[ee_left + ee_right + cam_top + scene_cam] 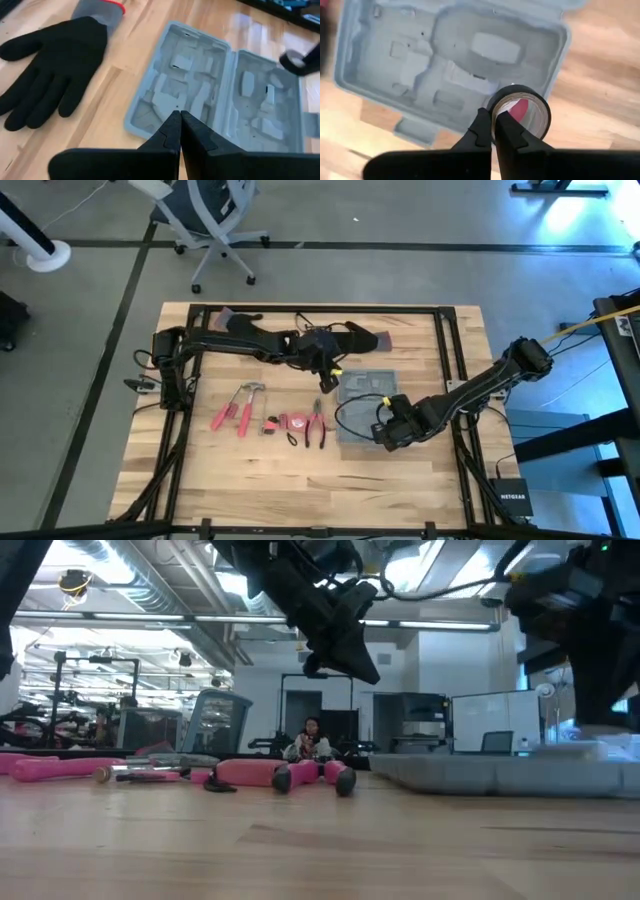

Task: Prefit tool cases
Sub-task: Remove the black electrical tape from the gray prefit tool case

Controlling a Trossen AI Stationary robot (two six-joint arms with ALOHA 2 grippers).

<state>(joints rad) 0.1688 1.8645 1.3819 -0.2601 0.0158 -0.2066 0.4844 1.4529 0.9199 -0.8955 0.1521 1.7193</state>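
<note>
Item: tool case [366, 402], grey-blue plastic, lying open and flat on the wooden table [300, 480], right of centre, both hinged halves face up with moulded grey slots showing. In the high view the opened case reads as roughly rectangular with its long axis running from the far side of the table toward the near side; the hinge line runs across between the two halves. In the low view it shows as a low grey slab [510, 775] on the right.

Right gripper [385, 436]: over the near right corner of the case, fingers pinched together on the wall of a roll of black tape [521, 109], held just above the case's edge.

Left gripper [322, 383]: hanging just beyond the case's far left corner, fingers closed tight on nothing, raised clear of the table.

Other contents of the table:
- black glove with grey cuff [55, 70], palm down, beside the case's far side
- hammer [250, 391], left of centre
- red-handled tools [236, 418], loose, near the hammer
- red-handled pliers [317, 425], just left of the case
- red tape measure [293, 421], between the screwdrivers and pliers

Beyond the table: office chair [212, 215] on the floor
</note>
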